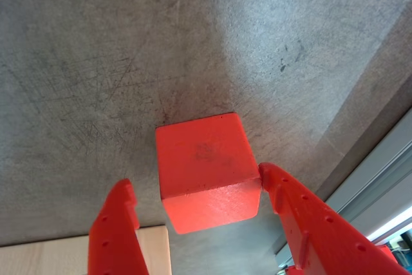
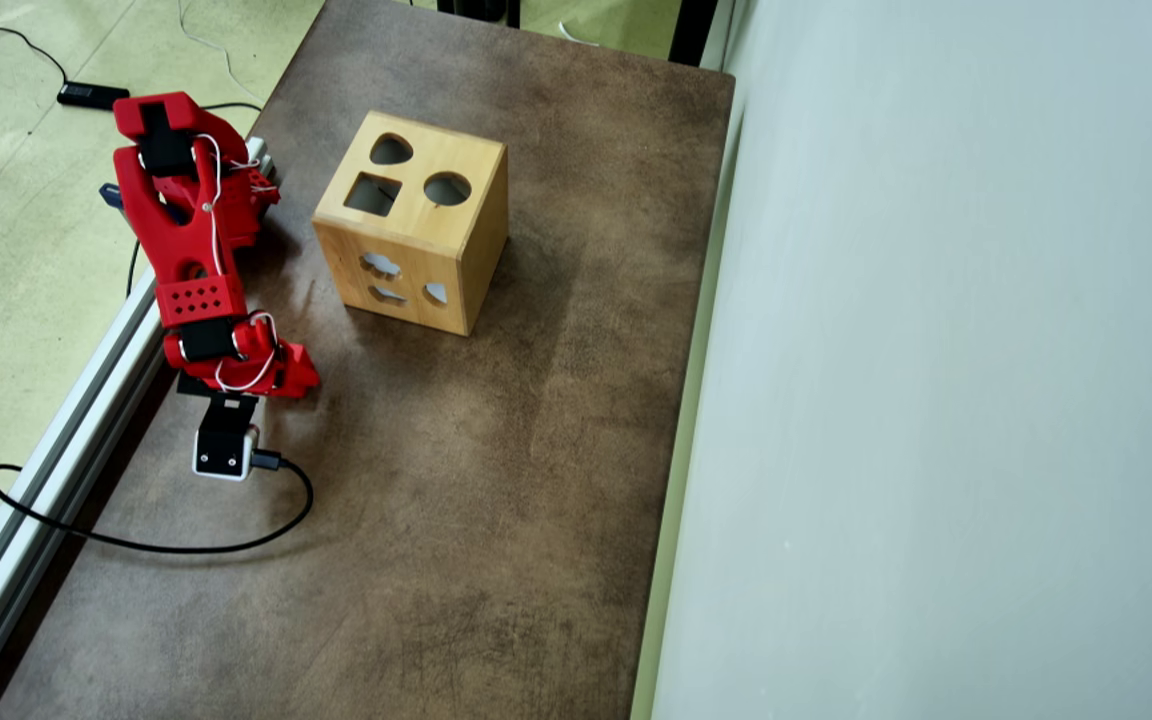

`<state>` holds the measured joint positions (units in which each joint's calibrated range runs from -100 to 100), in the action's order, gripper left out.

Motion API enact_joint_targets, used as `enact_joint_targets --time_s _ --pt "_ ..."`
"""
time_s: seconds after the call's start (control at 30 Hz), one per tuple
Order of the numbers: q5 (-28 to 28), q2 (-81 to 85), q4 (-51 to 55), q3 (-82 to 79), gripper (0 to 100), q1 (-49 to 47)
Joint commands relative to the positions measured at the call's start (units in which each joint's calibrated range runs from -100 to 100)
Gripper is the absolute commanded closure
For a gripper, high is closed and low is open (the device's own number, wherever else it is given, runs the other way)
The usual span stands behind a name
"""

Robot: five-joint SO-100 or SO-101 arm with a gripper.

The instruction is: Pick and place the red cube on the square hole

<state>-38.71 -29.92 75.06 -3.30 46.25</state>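
Red cube [image 1: 207, 170] sits on the worktop [image 1: 129, 62] near its railed edge, between the open end effector [image 1: 196, 191] fingers, ungrasped, so lifting and dropping into the square hole [image 2: 373, 194] remain

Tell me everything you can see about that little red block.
The red cube is a small matte block with plain, slightly scuffed faces and softened edges. In the wrist view it sits on the grey scratched table, between the open end effector fingers; the right finger looks to be touching its corner. The overhead view does not show it.
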Motion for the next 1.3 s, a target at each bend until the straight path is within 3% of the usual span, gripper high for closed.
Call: enact_joint_targets --time_s 0.0,0.33,0.53,0.77,1.07,1.27 --pt "0.2 1.0 -0.5 1.3 76 -0.3" --pt "0.7 1.8 -0.5 1.5 98 -0.3" --pt "0.9 3.2 0.6 1.5 98 -0.2" --pt "0.9 16.1 1.1 0.7 98 -0.1" --pt "1.2 30.6 16.7 1.8 98 0.6" --pt "3.2 43.0 21.5 2.4 98 0.6"
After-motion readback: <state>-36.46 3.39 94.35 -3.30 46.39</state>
